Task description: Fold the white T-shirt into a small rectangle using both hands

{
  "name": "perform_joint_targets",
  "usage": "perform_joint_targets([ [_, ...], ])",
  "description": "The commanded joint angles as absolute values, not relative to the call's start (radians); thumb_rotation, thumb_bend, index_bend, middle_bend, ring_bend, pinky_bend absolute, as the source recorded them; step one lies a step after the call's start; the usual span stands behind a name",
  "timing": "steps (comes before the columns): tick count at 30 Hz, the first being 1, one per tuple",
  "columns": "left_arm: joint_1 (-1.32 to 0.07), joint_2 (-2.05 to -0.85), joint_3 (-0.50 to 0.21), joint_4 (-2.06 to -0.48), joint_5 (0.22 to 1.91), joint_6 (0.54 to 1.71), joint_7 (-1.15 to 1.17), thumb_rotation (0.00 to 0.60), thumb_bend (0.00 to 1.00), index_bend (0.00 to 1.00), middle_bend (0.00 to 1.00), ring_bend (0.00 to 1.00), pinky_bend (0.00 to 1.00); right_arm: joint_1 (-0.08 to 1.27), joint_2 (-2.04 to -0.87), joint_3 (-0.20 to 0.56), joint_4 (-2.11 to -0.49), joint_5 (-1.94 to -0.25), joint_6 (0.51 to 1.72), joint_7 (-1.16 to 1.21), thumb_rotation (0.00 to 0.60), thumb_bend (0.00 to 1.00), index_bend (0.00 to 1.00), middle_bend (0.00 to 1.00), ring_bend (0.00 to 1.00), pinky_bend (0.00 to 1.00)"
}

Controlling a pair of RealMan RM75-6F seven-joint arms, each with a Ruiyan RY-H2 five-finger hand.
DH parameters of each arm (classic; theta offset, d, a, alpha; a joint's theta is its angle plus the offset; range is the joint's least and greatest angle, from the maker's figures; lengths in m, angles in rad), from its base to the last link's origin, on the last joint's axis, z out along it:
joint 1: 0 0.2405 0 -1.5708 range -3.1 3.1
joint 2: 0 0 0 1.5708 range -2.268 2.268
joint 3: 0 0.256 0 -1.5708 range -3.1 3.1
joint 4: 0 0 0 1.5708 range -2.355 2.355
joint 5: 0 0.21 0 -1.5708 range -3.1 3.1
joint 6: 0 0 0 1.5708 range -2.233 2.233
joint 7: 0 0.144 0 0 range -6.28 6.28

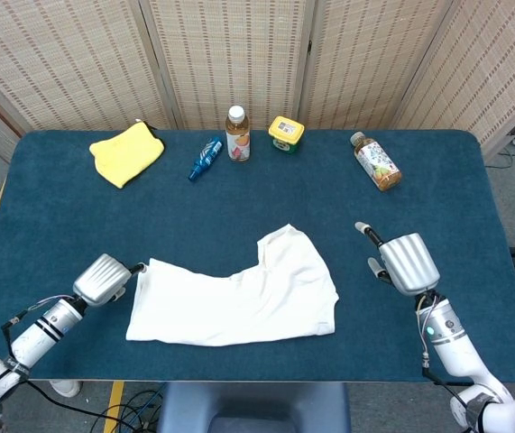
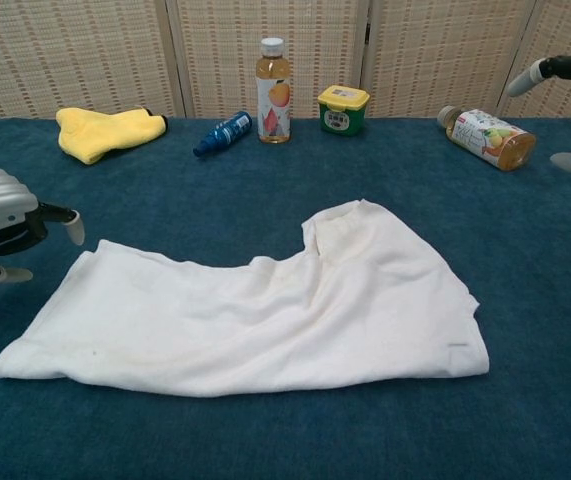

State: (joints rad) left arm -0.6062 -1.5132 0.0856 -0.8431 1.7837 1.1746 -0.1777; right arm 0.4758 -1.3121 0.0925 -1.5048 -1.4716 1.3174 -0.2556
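Shirt: crumpled white cotton T-shirt (image 1: 239,298) is lying lower centre.
Left hand (image 1: 104,279): hovering beside it, fingers apart, empty.
Right hand (image 1: 405,262): hovering lower right, fingers spread, empty.

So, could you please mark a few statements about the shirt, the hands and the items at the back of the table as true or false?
1. The white cotton T-shirt lies partly folded on the blue table. True.
2. The right hand grips the shirt's hem. False: it is apart from the shirt, holding nothing.
3. The left hand is close beside the shirt's left edge. True.
4. The yellow cloth lies on the shirt. False: it lies at the table's far left.
5. The upright clear bottle stands beside the small blue bottle. True.
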Motion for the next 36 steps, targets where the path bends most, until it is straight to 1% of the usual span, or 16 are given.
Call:
perform_joint_targets([
  [1, -0.614, -1.551, 0.101, -0.792, 1.805, 1.203, -0.188, 0.6, 0.26, 0.37, 0.84, 0.77, 0.84, 0.471, -1.31, 0.093, -1.508, -1.472, 1.319, -0.259, 0.6, 0.34, 0.18, 0.93, 0.98, 1.0],
  [11, -0.618, -1.62, 0.14, -0.668, 1.828, 1.228, -0.192, 0.6, 0.26, 0.37, 0.84, 0.77, 0.84, 0.448, -1.304, 0.096, -1.517, -1.468, 1.322, -0.26, 0.6, 0.34, 0.19, 0.94, 0.98, 1.0],
  [17, -0.617, -1.643, 0.148, -0.634, 1.82, 1.234, -0.209, 0.6, 0.26, 0.36, 0.84, 0.77, 0.84, 0.442, -1.308, 0.101, -1.507, -1.464, 1.318, -0.258, 0.6, 0.34, 0.19, 0.94, 0.98, 1.0],
  [20, -0.617, -1.645, 0.15, -0.632, 1.817, 1.242, -0.212, 0.6, 0.26, 0.36, 0.84, 0.77, 0.84, 0.445, -1.309, 0.106, -1.498, -1.442, 1.292, -0.26, 0.6, 0.34, 0.19, 0.94, 0.98, 1.0],
  [28, -0.617, -1.632, 0.151, -0.656, 1.808, 1.261, -0.2, 0.6, 0.26, 0.36, 0.84, 0.77, 0.84, 0.522, -1.334, 0.141, -1.463, -1.35, 1.129, -0.301, 0.6, 0.34, 0.19, 0.94, 0.98, 1.0],
  [36, -0.617, -1.623, 0.154, -0.678, 1.796, 1.254, -0.183, 0.6, 0.26, 0.35, 0.84, 0.77, 0.84, 0.67, -1.426, 0.196, -1.355, -1.192, 0.878, -0.355, 0.6, 0.38, 0.19, 0.93, 0.98, 1.0],
])
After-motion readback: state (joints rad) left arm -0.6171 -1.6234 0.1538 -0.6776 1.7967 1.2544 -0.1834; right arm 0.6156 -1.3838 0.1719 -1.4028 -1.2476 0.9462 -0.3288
